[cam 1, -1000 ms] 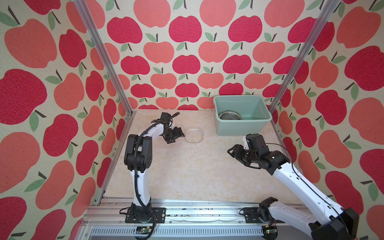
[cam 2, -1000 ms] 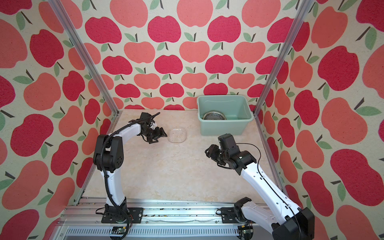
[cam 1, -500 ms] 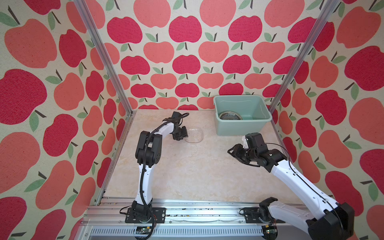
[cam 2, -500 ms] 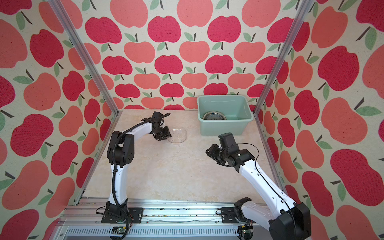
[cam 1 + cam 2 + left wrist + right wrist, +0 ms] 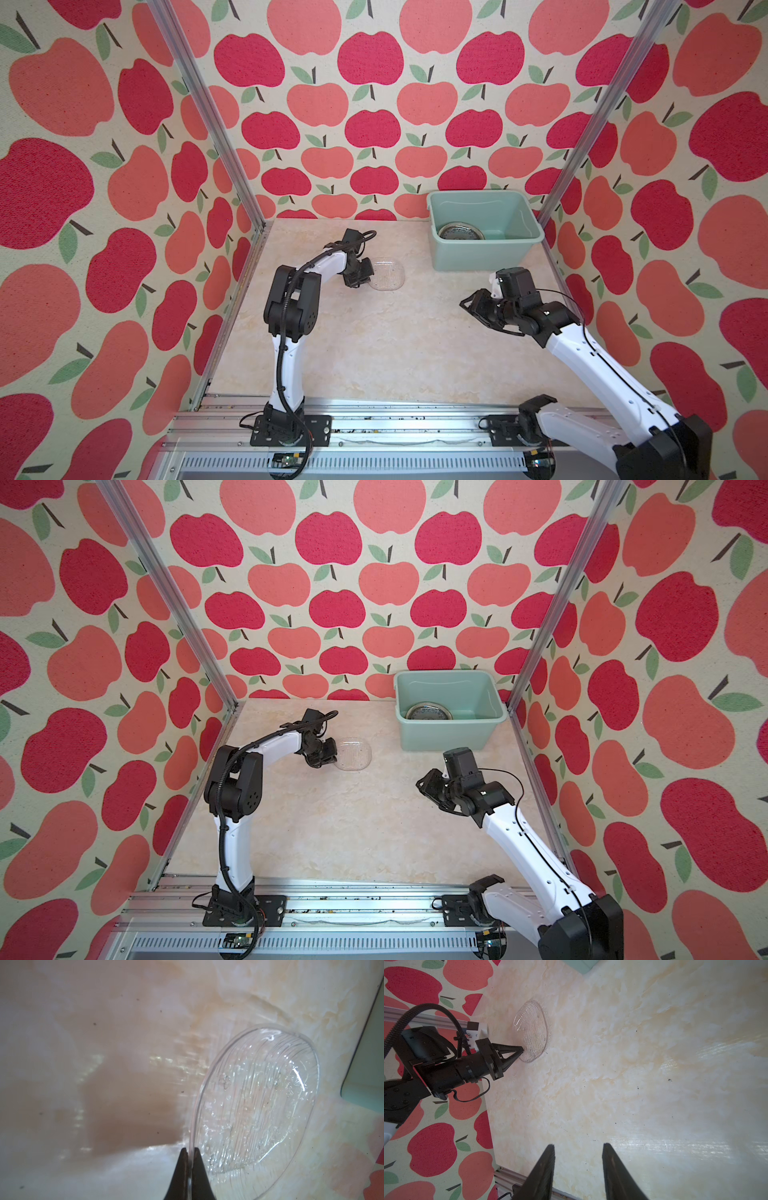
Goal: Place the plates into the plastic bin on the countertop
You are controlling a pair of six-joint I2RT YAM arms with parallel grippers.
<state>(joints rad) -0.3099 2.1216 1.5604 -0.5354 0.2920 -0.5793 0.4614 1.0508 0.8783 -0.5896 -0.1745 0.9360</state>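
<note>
A clear glass plate [image 5: 387, 273] [image 5: 353, 754] [image 5: 255, 1105] [image 5: 531, 1032] lies on the beige marble countertop [image 5: 374, 340], left of the bin. My left gripper [image 5: 362, 277] [image 5: 330, 757] [image 5: 191, 1150] [image 5: 521, 1049] is shut on this plate's left rim, which shows between its black fingers. The mint-green plastic bin [image 5: 519, 245] [image 5: 482, 727] stands at the back right and holds a silver metal plate [image 5: 461, 232] [image 5: 428, 712]. My right gripper [image 5: 471, 305] [image 5: 426, 783] [image 5: 578, 1147] hovers open and empty over the countertop, in front of the bin.
Apple-patterned walls and slanted aluminium posts [image 5: 208, 112] close in the left, back and right. An aluminium rail [image 5: 374, 419] with both arm bases runs along the front edge. A corner of the bin [image 5: 365, 1084] shows near the glass plate in the left wrist view.
My left gripper moved right to the clear plate and shut on its rim. My right gripper narrowed a little and barely shifted.
</note>
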